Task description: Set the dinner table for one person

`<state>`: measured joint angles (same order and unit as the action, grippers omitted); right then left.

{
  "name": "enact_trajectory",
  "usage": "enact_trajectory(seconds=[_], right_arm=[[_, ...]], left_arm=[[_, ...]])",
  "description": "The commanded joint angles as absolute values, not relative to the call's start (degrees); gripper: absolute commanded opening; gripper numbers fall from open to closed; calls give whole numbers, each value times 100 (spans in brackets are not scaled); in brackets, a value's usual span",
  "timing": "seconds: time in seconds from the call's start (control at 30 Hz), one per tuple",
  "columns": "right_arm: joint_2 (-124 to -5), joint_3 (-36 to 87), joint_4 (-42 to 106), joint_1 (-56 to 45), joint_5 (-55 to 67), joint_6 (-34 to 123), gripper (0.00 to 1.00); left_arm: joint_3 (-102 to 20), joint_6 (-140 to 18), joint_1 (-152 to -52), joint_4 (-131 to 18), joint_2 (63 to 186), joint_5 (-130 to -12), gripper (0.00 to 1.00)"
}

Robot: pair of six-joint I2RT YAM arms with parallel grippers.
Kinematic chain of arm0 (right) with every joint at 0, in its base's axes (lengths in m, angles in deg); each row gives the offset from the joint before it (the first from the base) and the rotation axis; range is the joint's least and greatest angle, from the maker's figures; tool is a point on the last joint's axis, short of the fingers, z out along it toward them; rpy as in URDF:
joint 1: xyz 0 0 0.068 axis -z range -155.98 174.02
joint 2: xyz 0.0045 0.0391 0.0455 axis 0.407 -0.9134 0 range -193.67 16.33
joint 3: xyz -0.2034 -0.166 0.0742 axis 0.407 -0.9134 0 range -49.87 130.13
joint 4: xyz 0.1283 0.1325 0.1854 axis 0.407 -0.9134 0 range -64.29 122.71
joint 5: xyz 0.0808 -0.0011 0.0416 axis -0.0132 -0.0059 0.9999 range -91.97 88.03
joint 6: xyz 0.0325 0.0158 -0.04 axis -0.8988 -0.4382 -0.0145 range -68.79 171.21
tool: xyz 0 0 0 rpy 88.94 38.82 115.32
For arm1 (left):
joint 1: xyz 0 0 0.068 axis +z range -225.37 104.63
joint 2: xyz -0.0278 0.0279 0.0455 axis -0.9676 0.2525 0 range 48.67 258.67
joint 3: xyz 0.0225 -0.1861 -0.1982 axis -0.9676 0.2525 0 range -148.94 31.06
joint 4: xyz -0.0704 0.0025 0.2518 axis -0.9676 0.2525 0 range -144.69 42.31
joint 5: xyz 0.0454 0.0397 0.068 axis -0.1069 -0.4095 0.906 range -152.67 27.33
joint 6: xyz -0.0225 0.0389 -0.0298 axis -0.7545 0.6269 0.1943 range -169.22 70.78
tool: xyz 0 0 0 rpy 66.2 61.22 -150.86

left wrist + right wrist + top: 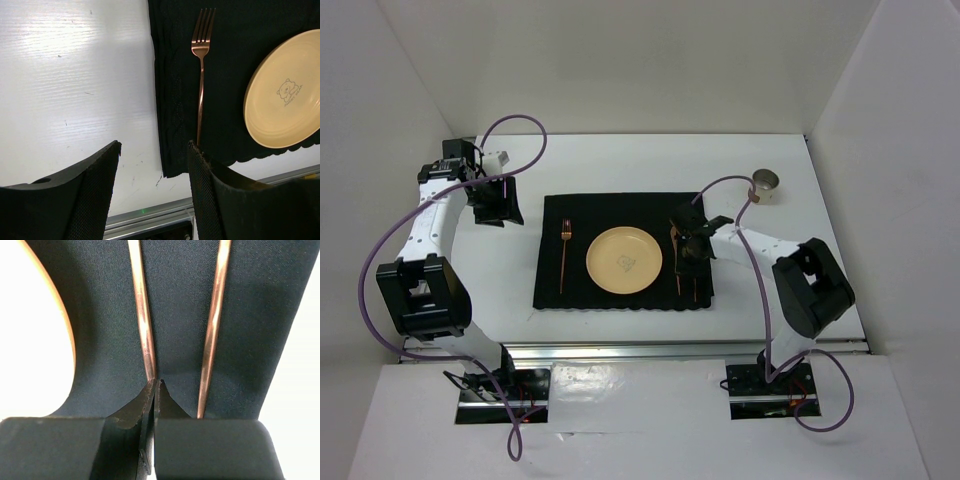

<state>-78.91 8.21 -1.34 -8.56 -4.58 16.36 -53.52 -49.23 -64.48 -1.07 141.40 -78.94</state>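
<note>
Right fingers (pixel 131 412) pinch handle (pixel 141 315) (left fingers (pixel 95 187) apart)

left arm (pixel 432 225): rising from its base at the near edge, folding back at a black elbow joint, white forearm reaching away toward the far left side.
left gripper (pixel 498 205): hanging tilted downward off the wrist; in the left wrist view its two black fingers (pixel 95 190) are standing well apart, jaws gaping.
right arm (pixel 760 245): bending at a black elbow on the right side, forearm stretching leftward and low.
right gripper (pixel 692 250): pointing down; in the right wrist view its fingertips (pixel 170 407) are pressing together, only a thin seam showing between them.
</note>
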Motion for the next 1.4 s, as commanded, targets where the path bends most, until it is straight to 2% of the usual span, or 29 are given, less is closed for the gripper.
enact_trajectory(seconds=[0.0,0.3,0.73,0.93,0.97,1.0,1.03,1.07,1.13,1.17,1.2,1.23,1.37], right_arm=[[-7604,726,-157,-824,-610,1632,0],[-7498,331,28,-824,-409,1456,0],[-7551,383,335,-824,216,1755,0],[-7376,839,-490,-667,-741,1755,1],[-7201,1031,-761,-596,-1003,1755,8],[-7104,1155,-885,-430,-1145,1824,21],[-7007,1278,-991,-333,-1277,1895,48],[-6815,1558,-1079,-227,-1409,1991,59],[-6682,1849,-1150,254,-1708,2342,69],[-6629,2086,-1072,492,-1709,2500,77],[-6628,2210,-836,755,-1465,2780,79],[-6628,2342,-712,1376,-1219,2896,79],[-7259,3062,-342,2716,-147,3038,79]], left_arm=[[-5455,-4843,-6430,-82,14140,-7893,64],[-5455,-4843,-6430,-82,14140,-7945,64],[-5455,-4843,-6430,-82,14140,-7893,64],[-5455,-4843,-6430,-82,14140,-7893,64],[-5455,-4843,-6430,-82,14140,-7893,64],[-5455,-4843,-6430,-82,14140,-7893,64],[-5455,-4843,-6430,-82,14140,-7893,64],[-5455,-4843,-6430,-82,14140,-7840,64],[-5507,-4843,-6430,-82,14140,-7840,64],[-5507,-4843,-6430,-82,14140,-7779,64],[-5507,-4895,-6430,-82,14140,-7778,64],[-5507,-4895,-6430,-82,14140,-7778,64],[-5508,-4895,-6430,-29,14140,-7639,64]])
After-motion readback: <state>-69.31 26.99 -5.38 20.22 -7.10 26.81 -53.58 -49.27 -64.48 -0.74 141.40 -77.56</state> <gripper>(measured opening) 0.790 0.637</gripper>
